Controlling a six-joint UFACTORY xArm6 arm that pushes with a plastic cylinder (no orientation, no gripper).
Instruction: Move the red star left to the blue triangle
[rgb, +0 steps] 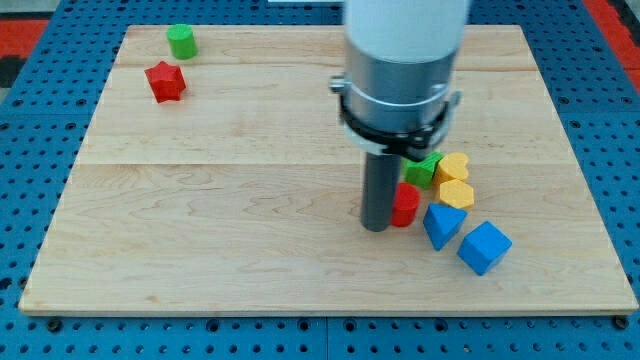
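Observation:
The red star (165, 81) lies near the view's top left of the wooden board (200, 200). The blue triangle (442, 224) lies at the lower right, in a cluster of blocks. My tip (376, 226) rests on the board just left of a red block (405, 204), which sits left of the blue triangle. The tip is far to the right of and below the red star. The arm's grey and white body hides part of the board above the cluster.
A green cylinder (181, 41) stands just above the red star. In the cluster, a green block (424, 168), a yellow heart (453, 166), a yellow block (456, 193) and a blue cube (484, 247) lie around the blue triangle.

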